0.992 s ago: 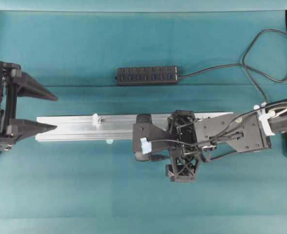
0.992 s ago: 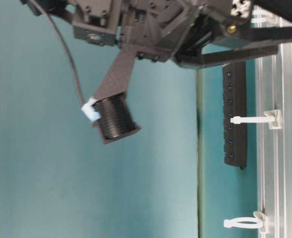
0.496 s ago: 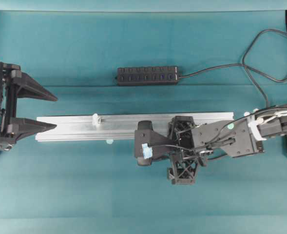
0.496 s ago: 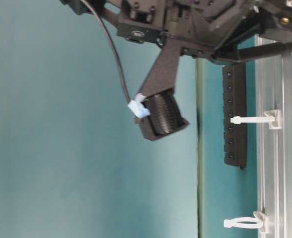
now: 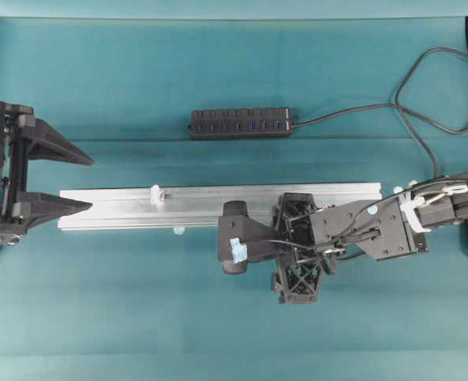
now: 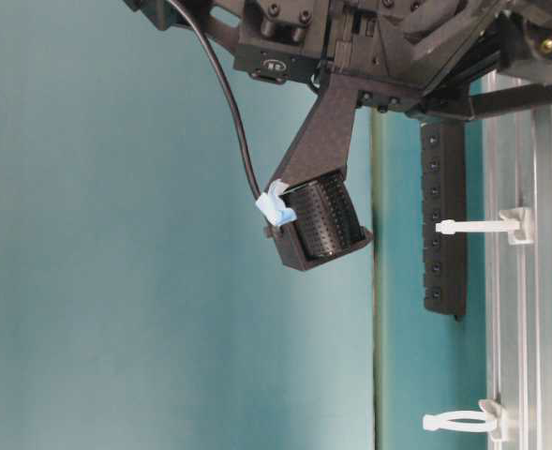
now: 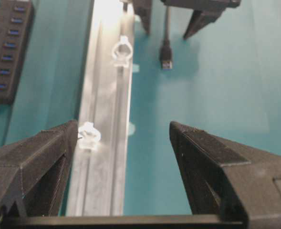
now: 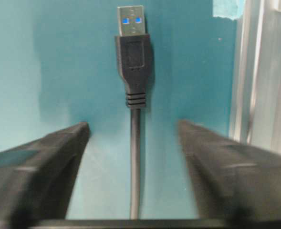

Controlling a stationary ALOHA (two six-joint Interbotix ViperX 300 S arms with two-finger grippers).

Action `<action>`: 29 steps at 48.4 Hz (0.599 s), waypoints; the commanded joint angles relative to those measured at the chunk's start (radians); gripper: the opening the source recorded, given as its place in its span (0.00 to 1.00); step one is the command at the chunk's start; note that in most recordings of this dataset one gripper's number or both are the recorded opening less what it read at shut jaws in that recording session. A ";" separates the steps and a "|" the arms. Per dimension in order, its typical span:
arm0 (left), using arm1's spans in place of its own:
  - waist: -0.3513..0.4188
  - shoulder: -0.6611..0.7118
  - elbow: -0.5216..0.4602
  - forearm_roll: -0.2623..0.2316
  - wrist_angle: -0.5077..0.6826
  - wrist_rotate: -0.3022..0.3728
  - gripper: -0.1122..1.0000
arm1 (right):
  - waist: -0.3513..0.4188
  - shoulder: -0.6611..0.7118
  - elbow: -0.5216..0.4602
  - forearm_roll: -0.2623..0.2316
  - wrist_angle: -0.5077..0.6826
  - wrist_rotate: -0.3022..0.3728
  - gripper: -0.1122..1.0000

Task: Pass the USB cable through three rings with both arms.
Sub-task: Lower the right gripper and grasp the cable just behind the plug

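The USB cable (image 8: 135, 157) lies on the mat between the right gripper (image 8: 133, 143), jaws apart, untouched (plug toward twelve o'clock). Rail (image 5: 202, 205) at three o'clock. Left gripper (image 7: 123, 138) level, gaping, empty.

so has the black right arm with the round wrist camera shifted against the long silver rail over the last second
Yes. In the overhead view the right arm has shifted slightly against the silver rail toward the bottom edge; its camera still overlaps the rail's lower edge.
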 commanded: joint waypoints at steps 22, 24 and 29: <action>0.003 0.002 -0.012 0.003 0.000 0.006 0.84 | -0.006 0.014 -0.025 0.003 0.025 0.011 0.03; 0.003 0.003 -0.012 0.003 0.000 0.006 0.84 | -0.006 0.014 -0.025 0.003 0.025 0.011 0.03; 0.003 0.002 -0.012 0.003 0.002 0.009 0.84 | -0.008 0.014 -0.025 0.003 0.029 0.009 0.03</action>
